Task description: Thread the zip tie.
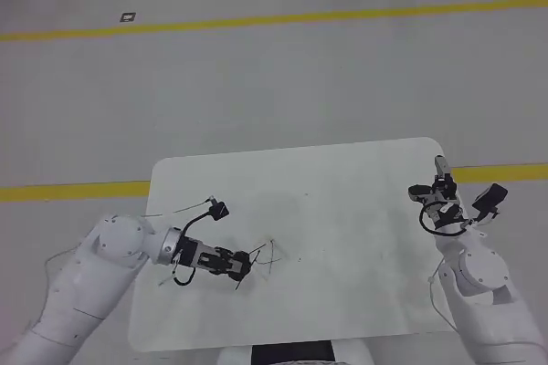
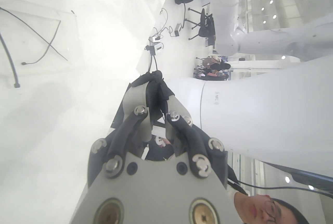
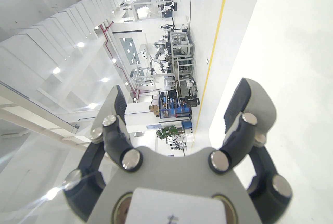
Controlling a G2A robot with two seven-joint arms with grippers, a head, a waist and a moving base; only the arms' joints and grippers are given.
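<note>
I've got the left hand [image 1: 240, 265] well above the white, round-cornered worktop [image 1: 347, 182] with its fingers pressed together. I can't tell whether anything is pinched between them. The thin black plastic zip ties [image 1: 267, 255] lie flat below and beyond the left hand's fingertips, crossed over one another. The right hand [image 3: 182, 94] sits well apart from the left hand, out at the worktop's edge, spread wide, holding nothing and aimed off into the room.

Here's what worries me. Those ties overlap, so lifting one could drag its neighbour along or flick it away. They're slim and flat, and I expect the fingertips to skid over a strap or nip two at once. If the left hand moves in closed, it may simply shove the pile away. Threading needs a tail fed into a tiny head. With the right hand so far from the left, a tie held by one end would droop and swing, and the tip would miss the slot.
</note>
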